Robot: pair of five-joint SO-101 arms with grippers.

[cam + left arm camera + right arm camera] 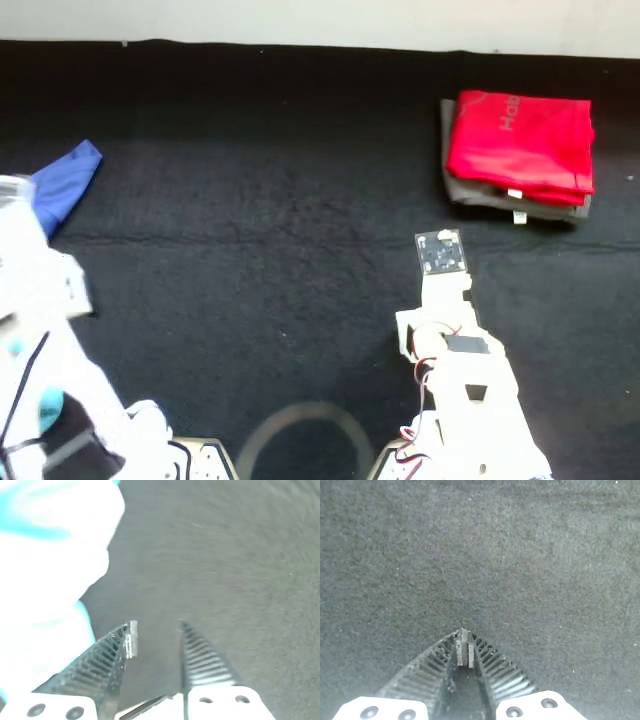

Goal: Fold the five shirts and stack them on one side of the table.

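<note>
A folded red shirt [520, 145] lies on top of a folded grey shirt [515, 203] at the back right of the table. A blue shirt [62, 182] lies crumpled at the left edge. My right arm [452, 340] stands at the front, right of centre, short of the stack. Its gripper [465, 647] is shut on nothing over bare black cloth. My left arm [40, 300] rises at the front left, near the blue shirt. The left gripper [156, 632] is open above the cloth, with a blurred white and cyan shape [50, 580] close beside one finger.
A black cloth [260, 230] covers the whole table, with a pale wall along the far edge. The wide middle stretch between the blue shirt and the stack is bare cloth.
</note>
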